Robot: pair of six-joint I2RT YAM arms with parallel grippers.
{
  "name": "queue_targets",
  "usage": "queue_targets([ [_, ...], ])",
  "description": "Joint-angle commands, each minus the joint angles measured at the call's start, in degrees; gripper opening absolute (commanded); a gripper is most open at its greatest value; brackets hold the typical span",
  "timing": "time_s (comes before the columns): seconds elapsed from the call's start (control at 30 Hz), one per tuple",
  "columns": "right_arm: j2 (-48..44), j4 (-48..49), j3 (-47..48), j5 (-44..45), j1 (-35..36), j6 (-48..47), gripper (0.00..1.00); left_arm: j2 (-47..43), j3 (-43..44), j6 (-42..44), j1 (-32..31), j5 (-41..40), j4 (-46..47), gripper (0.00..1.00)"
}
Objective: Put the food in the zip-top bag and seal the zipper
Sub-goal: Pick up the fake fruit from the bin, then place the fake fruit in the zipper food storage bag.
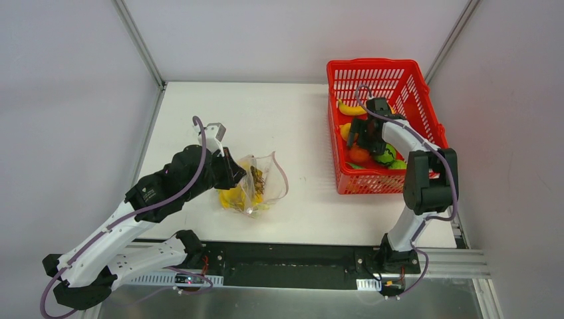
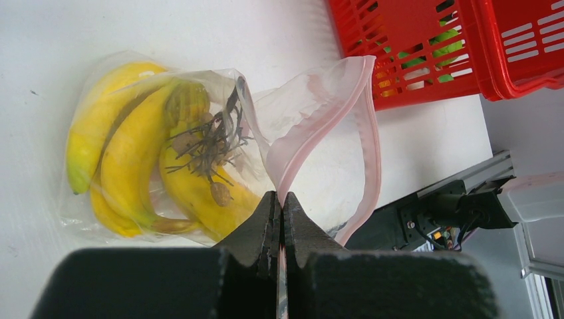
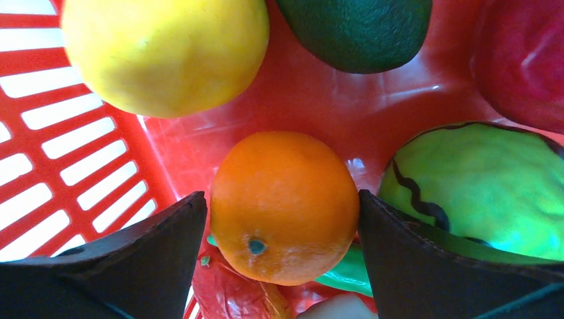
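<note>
left end effector (image 2: pixel 280 206): jaws pressed together, clamped on the zipper (image 2: pixel 312 129) where the pink-red strip folds down between the fingertips.
zip-top bag (image 2: pixel 319 173): lying on the table (image 1: pixel 286 113) just in front of the left end effector, left of the basket and apart from it; the mouth gapes in a loop, so the zipper is not sealed.
bananas (image 2: pixel 126 166): several yellow ones inside the bag, lying side by side at its closed end.
dark twiggy piece (image 2: pixel 206 143): also inside the bag, resting on top of the bananas.
right end effector (image 3: pixel 282 196): lowered into the red basket (image 1: pixel 376 63), jaws wide apart, one finger (image 3: pixel 166 246) at each side of the orange; the pads sit right at its skin, and whether they press on it cannot be told.
orange (image 3: pixel 284 203): in the basket between the right fingers, resting among the other pieces.
other food in the basket: a yellow fruit (image 3: pixel 163 53) and a dark green piece (image 3: pixel 356 30) beyond the orange, a light green piece with a dark wavy stripe (image 3: pixel 479 193) just beside it, a red piece (image 3: pixel 525 60) at the edge of the right wrist view.
basket: at the right side of the table.
</note>
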Motion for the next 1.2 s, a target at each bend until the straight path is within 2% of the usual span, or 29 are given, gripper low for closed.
queue_targets([
  [0.0, 1.21, -3.23, 1.32, -3.21, -0.28, -1.33, 0.85, -0.84, -0.37, -0.68, 0.75, -1.14, 0.92, 0.00],
  [0.07, 0.87, -4.28, 1.25, -3.54, -0.27, -1.38, 0.87, -1.24, -0.53, -0.73, 0.74, -1.38, 0.96, 0.00],
  [0.13, 0.06, -3.31, 0.21, -3.87, -0.30, -1.73, 0.83, -1.28, -0.63, -0.73, 0.71, -1.56, 0.97, 0.00],
  [0.33, -0.81, -2.38, 0.15, -2.26, -0.32, -0.94, 0.60, -0.42, 0.32, -0.43, 0.67, -0.86, 0.88, 0.00],
  [0.43, -3.64, -2.42, -0.14, -3.27, -0.32, -0.72, 0.55, -0.39, 0.40, -0.38, 0.68, -0.98, 0.77, 0.00],
  [0.73, -22.00, 4.63, -7.32, -8.23, -0.31, 2.66, 0.51, 0.17, 0.61, -0.40, 0.70, -0.47, 1.32, 0.00],
  [0.87, -31.00, 6.90, -7.74, -10.05, -0.22, 5.79, 0.50, 0.61, 1.20, -0.36, 0.70, -0.03, 1.44, 0.00],
  [1.03, -41.39, 14.21, -9.81, -21.25, -0.22, 9.92, 0.50, 1.21, 1.56, -0.29, 0.67, 0.54, 1.89, 0.00],
  [1.1, -43.73, 17.85, -10.83, -29.61, -0.22, 12.21, 0.50, 1.39, 1.49, -0.38, 0.68, 0.78, 2.20, 0.00],
  [1.17, -44.41, 23.22, -12.04, -42.15, -0.11, 13.94, 0.50, 1.62, 1.46, -0.38, 0.73, 0.99, 2.52, 0.00],
])
